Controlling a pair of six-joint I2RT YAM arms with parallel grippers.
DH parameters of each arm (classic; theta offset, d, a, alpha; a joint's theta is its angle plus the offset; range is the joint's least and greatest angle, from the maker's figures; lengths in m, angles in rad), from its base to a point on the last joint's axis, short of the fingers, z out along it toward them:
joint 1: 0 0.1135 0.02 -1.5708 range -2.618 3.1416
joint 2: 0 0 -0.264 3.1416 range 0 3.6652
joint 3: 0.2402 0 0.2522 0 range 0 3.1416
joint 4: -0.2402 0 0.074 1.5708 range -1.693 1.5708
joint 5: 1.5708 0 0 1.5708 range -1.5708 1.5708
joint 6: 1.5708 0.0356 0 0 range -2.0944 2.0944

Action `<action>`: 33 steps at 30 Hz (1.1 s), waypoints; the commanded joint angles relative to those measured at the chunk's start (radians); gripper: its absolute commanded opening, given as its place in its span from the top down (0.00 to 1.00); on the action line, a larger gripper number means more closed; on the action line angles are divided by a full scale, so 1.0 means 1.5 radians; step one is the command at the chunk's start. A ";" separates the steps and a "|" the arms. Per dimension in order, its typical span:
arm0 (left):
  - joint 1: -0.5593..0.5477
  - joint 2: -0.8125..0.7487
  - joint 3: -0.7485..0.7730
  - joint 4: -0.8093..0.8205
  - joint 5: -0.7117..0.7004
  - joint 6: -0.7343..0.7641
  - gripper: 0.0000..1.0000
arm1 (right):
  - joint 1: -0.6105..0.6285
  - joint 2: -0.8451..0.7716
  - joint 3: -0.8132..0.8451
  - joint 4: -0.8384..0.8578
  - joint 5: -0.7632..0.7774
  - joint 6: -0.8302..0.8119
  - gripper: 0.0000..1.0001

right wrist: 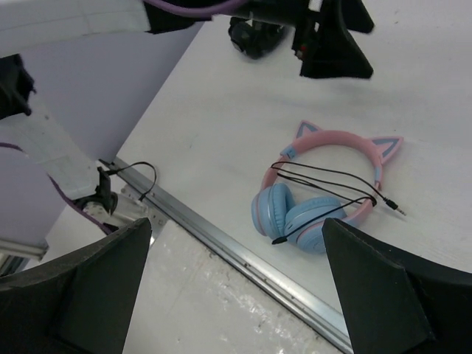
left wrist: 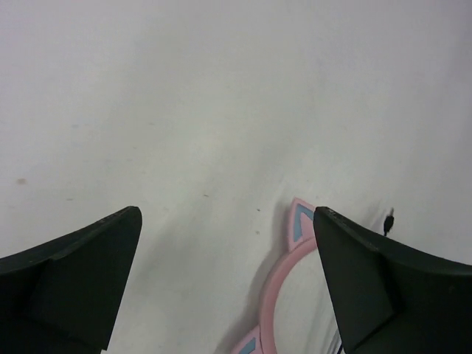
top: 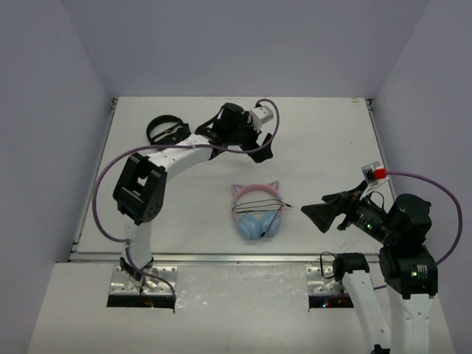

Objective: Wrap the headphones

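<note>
The headphones (top: pixel 257 214) lie flat at the table's middle front, with a pink cat-ear headband and light blue cups (right wrist: pixel 310 214). Their thin black cable (right wrist: pixel 324 177) runs in a few strands across the headband, and its plug (right wrist: pixel 398 209) lies beside the right side. My left gripper (top: pixel 264 147) hangs open and empty above the table, behind the headphones. The left wrist view shows the headband (left wrist: pixel 284 287) between its fingers (left wrist: pixel 74 280). My right gripper (top: pixel 310 212) is open and empty, right of the headphones and pointing at them, as the right wrist view (right wrist: pixel 236 225) also shows.
All-black headphones (top: pixel 164 129) lie at the back left, beside the left arm; they also show in the right wrist view (right wrist: pixel 254 37). A metal rail (right wrist: pixel 243 254) marks the table's near edge. Grey walls enclose the table on three sides.
</note>
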State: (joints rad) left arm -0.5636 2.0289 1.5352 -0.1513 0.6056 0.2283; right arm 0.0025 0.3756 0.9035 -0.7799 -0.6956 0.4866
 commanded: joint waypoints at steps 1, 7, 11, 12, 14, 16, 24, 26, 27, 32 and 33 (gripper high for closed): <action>0.000 -0.126 -0.004 0.088 -0.325 -0.158 0.00 | 0.001 0.017 0.003 0.009 0.056 -0.037 0.01; 0.030 -0.449 -0.152 -0.068 -0.744 -0.353 0.00 | 0.001 0.056 0.060 -0.080 0.303 -0.126 0.01; 0.026 -0.636 -0.238 -0.206 -0.898 -0.420 0.00 | 0.017 0.067 0.088 -0.101 0.419 -0.138 0.01; 0.027 -0.678 -0.257 -0.221 -0.913 -0.420 0.00 | 0.021 0.067 0.090 -0.104 0.442 -0.140 0.01; 0.027 -0.789 -0.300 -0.259 -0.961 -0.400 0.00 | 0.045 0.071 0.085 -0.104 0.463 -0.147 0.01; 0.028 -0.873 -0.312 -0.298 -0.997 -0.379 0.00 | 0.079 0.075 0.080 -0.104 0.513 -0.156 0.01; 0.027 -1.011 -0.446 -0.295 -1.026 -0.374 0.00 | 0.185 0.075 0.076 -0.121 0.650 -0.168 0.01; 0.034 -1.024 -0.473 -0.264 -0.995 -0.368 0.00 | 0.191 0.073 0.066 -0.115 0.648 -0.170 0.01; 0.037 -1.032 -0.473 -0.265 -0.986 -0.368 0.00 | 0.192 0.071 0.061 -0.112 0.642 -0.170 0.01; 0.040 -1.067 -0.490 -0.264 -1.007 -0.374 0.00 | 0.193 0.076 0.046 -0.098 0.619 -0.164 0.01; 0.040 -1.078 -0.497 -0.255 -0.999 -0.369 0.00 | 0.192 0.078 0.046 -0.096 0.615 -0.162 0.01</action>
State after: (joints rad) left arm -0.5156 0.4610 0.7990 -0.5930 -0.8967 -0.3237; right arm 0.2852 0.4870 0.9783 -0.9710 0.2207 0.2497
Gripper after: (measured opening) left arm 1.001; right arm 0.992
